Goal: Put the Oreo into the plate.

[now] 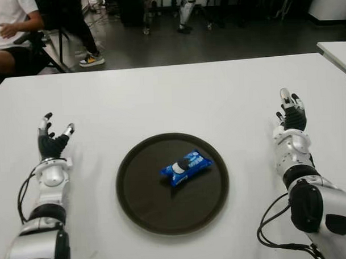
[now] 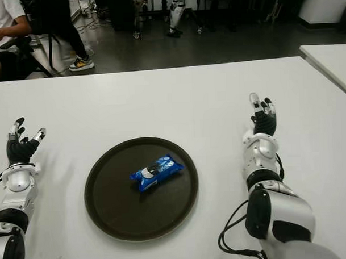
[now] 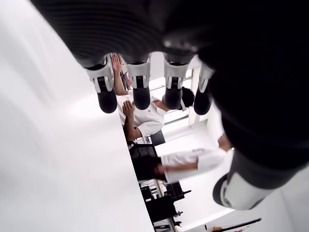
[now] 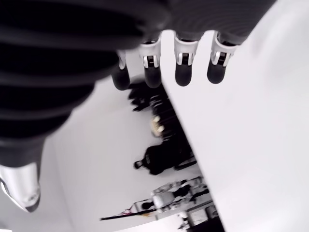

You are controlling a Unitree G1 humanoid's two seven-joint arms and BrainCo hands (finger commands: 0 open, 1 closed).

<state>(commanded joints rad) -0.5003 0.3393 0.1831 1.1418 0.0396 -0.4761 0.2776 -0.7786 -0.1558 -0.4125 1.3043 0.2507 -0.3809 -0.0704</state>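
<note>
A blue Oreo packet [image 1: 185, 166] lies inside the dark round plate [image 1: 141, 199] at the middle of the white table [image 1: 172, 101]. My left hand [image 1: 53, 136] shows to the left of the plate, fingers spread and holding nothing. My right hand [image 1: 292, 111] shows to the right of the plate, fingers also extended and empty. Both wrist views show straight fingers [image 3: 140, 89] [image 4: 183, 67] with only table and room behind them.
A second white table's corner [image 1: 336, 50] is at the far right. A seated person [image 1: 7, 33] and chairs are beyond the table's far left edge, on the dark floor.
</note>
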